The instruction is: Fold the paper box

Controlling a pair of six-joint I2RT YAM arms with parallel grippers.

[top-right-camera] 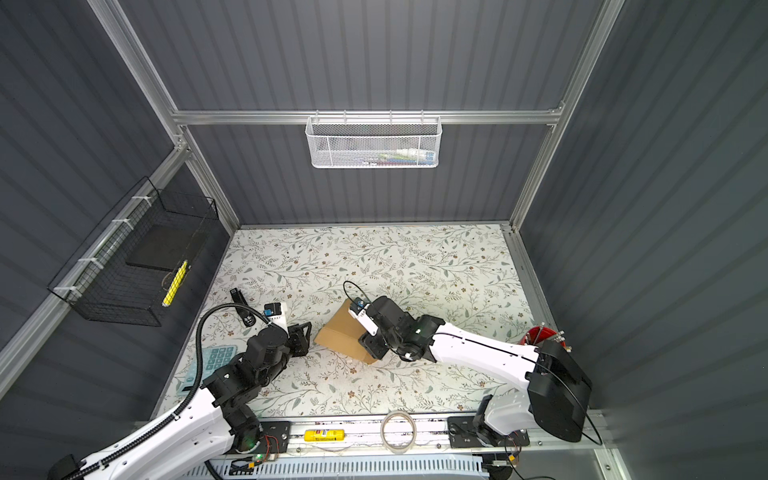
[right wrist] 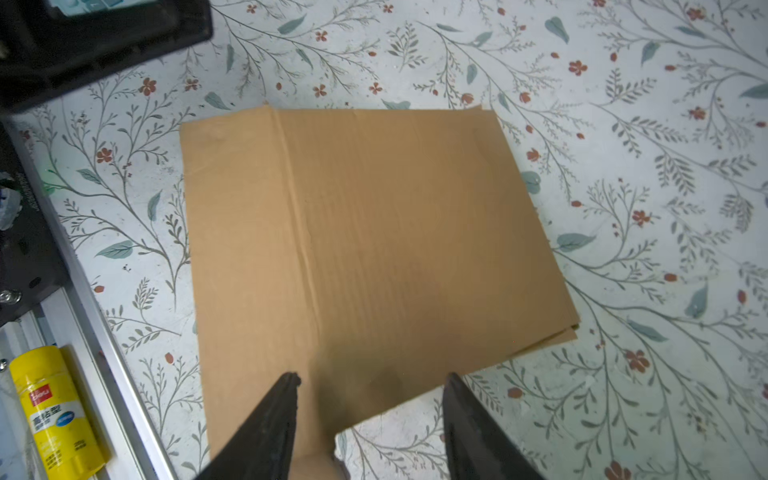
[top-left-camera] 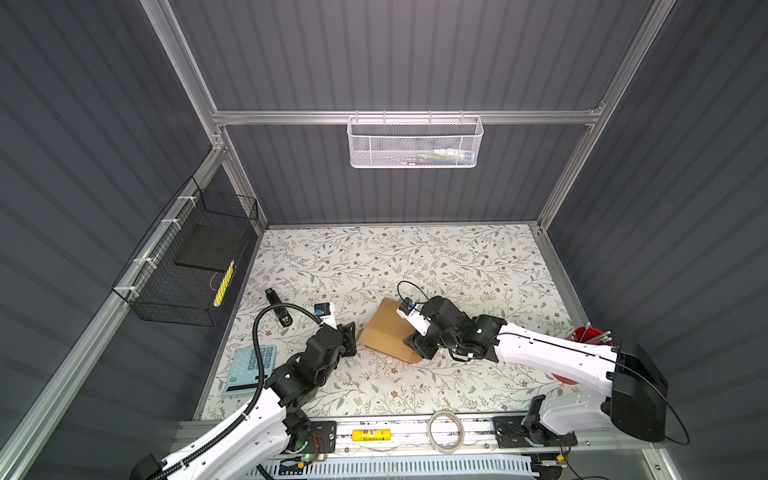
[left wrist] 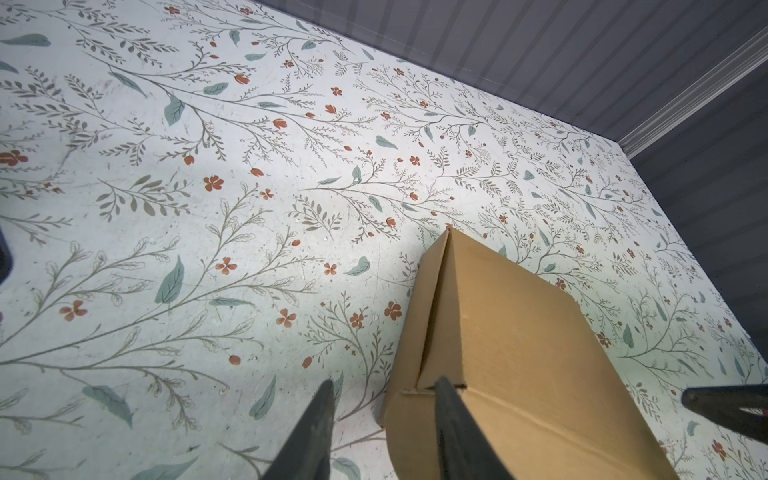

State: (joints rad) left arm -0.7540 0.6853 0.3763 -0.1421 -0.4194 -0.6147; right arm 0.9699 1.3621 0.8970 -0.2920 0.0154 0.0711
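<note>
Seemingly the closing step: paper box [top-left-camera: 386, 332] folded shut near tabletop [top-left-camera: 457, 257] centre. Open left gripper [left wrist: 386, 382] astride its corner, open right gripper [right wrist: 372, 376] above its top. Next: press flat, tuck corner.

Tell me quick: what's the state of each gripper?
Left gripper: open at the box corner, holding nothing.
Right gripper: open over the box, holding nothing.

Paper box [top-left-camera: 388, 332] lies on table [top-left-camera: 415, 257]
</note>
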